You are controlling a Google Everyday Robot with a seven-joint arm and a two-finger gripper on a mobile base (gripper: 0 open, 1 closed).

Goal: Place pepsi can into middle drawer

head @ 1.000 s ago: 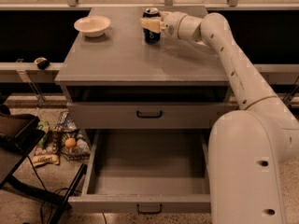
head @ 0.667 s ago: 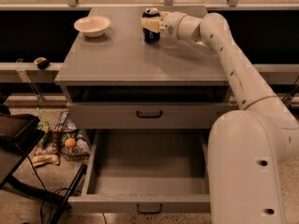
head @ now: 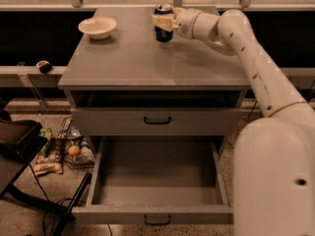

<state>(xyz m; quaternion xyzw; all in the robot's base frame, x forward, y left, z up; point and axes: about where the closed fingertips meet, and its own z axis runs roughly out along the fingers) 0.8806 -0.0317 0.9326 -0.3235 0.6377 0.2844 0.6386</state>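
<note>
The pepsi can (head: 163, 32), dark blue with a silver top, is at the back middle of the grey cabinet top (head: 147, 63). My gripper (head: 163, 21) reaches in from the right and is shut on the can, one cream finger (head: 160, 21) lying across its upper half. The can's base is at or just above the surface. The middle drawer (head: 157, 213) is pulled open below. It is wide and deep, with a bare grey inside and a small black handle on its front.
A cream bowl (head: 97, 26) sits at the back left of the cabinet top. The upper drawer front (head: 157, 121) is closed. My arm (head: 256, 68) and white body (head: 275, 176) fill the right side. A basket of snacks (head: 69, 149) and a black stand (head: 19, 141) are on the floor at left.
The can and gripper have shifted slightly up and to the right in view. Nothing else has moved.
</note>
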